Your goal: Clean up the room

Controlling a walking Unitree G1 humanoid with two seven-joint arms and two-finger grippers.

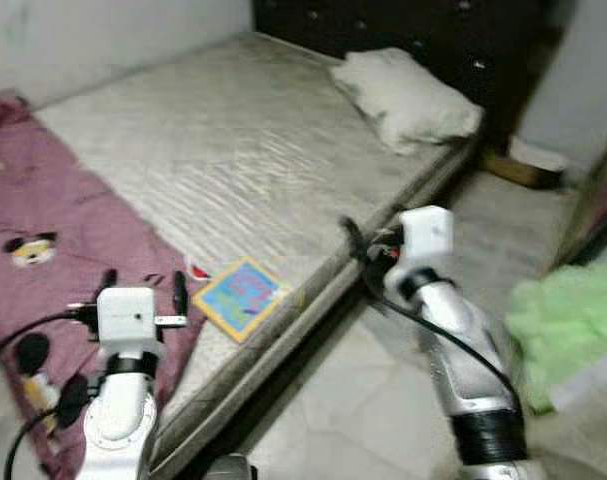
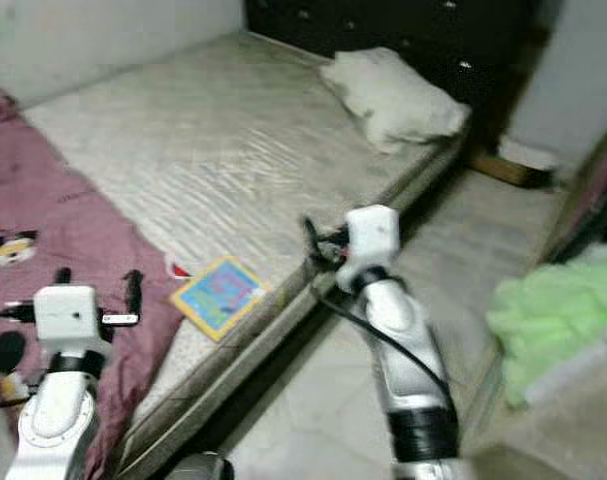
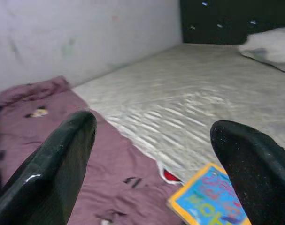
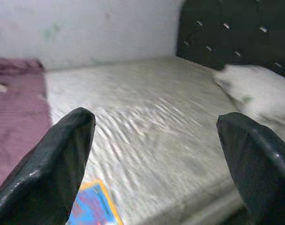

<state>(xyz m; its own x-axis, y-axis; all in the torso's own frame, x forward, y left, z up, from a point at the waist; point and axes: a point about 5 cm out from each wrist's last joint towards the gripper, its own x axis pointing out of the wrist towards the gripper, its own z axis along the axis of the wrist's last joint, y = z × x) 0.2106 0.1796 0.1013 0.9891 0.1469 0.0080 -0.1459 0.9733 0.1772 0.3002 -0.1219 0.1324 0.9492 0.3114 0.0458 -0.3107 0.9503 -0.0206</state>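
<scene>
The left pincer (image 1: 143, 283) is held above the near edge of the bed (image 1: 233, 150), over the maroon blanket (image 1: 63, 230); its 2 black fingers (image 3: 62, 159) are spread wide and nothing is held between them. Just beside it, toward the robot's right, a flat book (image 1: 239, 297) with a yellow border and a blue cover is seen lying on the mattress near the bed's edge, touching the blanket's hem. The right pincer (image 1: 368, 245) is raised by the side edge of the mattress, further along the bed; in the right wrist view its 2 fingers (image 4: 62, 159) are also seen wide apart and empty, pointed across the mattress. The blanket, printed with cartoon figures, is spread over the left part of the bed. A white pillow (image 1: 403, 95) is lying at the far end, against a dark tufted headboard (image 1: 403, 25). On the tiled floor (image 1: 373, 400) to the right, a light green cloth (image 1: 563, 320) is seen in a heap, well apart from the bed.
</scene>
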